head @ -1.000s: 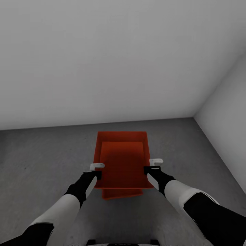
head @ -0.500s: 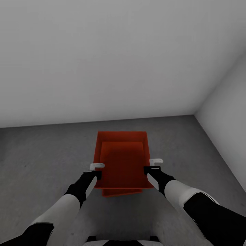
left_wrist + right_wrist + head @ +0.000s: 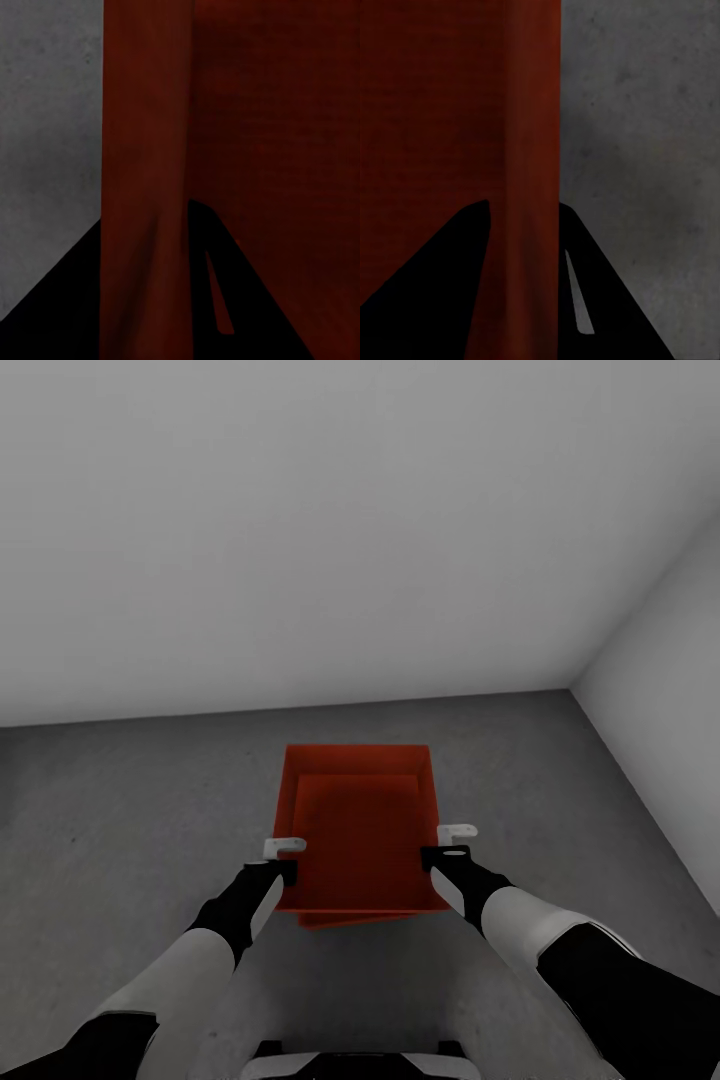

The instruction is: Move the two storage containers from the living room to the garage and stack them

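In the head view I hold one orange-red storage container [image 3: 356, 825] level in front of me, above the dark concrete garage floor [image 3: 120, 830]. My left gripper [image 3: 284, 862] is shut on its left wall [image 3: 142, 187], and my right gripper [image 3: 441, 852] is shut on its right wall [image 3: 532, 150]. In both wrist views black fingers sit on either side of the thin wall. Directly beneath, a thin strip of the second container [image 3: 350, 920] peeks out at the near edge, slightly skewed; the rest of it is hidden.
A plain white-grey back wall [image 3: 300, 540] rises just beyond the containers. A side wall [image 3: 670, 710] closes the corner at the right. Bare concrete lies to the left and right of the containers.
Less of the lower container now sticks out from under the held one. The view has shifted a little: the wall's foot sits higher and more of my base shows at the bottom.
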You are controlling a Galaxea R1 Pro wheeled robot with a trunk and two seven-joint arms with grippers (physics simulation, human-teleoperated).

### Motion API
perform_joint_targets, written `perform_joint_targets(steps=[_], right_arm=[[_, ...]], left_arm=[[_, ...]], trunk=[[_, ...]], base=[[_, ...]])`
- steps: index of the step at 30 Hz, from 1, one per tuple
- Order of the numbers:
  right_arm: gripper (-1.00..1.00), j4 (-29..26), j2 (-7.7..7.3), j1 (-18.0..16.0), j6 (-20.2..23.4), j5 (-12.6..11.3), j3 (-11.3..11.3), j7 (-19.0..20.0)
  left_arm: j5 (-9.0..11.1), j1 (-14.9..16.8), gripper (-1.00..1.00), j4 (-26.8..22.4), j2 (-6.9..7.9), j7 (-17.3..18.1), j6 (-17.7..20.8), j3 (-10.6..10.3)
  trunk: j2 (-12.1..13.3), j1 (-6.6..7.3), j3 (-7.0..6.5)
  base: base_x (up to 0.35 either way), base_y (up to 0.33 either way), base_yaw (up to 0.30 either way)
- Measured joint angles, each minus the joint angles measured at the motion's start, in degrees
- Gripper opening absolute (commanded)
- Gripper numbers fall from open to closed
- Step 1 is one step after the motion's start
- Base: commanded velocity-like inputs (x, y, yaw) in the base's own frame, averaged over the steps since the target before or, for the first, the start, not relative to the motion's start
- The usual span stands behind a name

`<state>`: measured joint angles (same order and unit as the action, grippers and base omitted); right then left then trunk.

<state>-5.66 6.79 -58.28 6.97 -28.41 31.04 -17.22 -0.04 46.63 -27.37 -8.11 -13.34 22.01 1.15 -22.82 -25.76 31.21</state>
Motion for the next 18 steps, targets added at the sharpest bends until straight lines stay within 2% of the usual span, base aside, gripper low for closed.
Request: perform_joint_targets(steps=[18], right_arm=[[-1.00,0.0,0.00,0.0,0.0,0.1,-0.1,0.0]], left_arm=[[-0.2,0.0,-1.00,-0.1,-0.01,0.1,0.1,0.1]], trunk=[[0.0,0.00,1.65]], base=[[0.000,0.000,0.000]])
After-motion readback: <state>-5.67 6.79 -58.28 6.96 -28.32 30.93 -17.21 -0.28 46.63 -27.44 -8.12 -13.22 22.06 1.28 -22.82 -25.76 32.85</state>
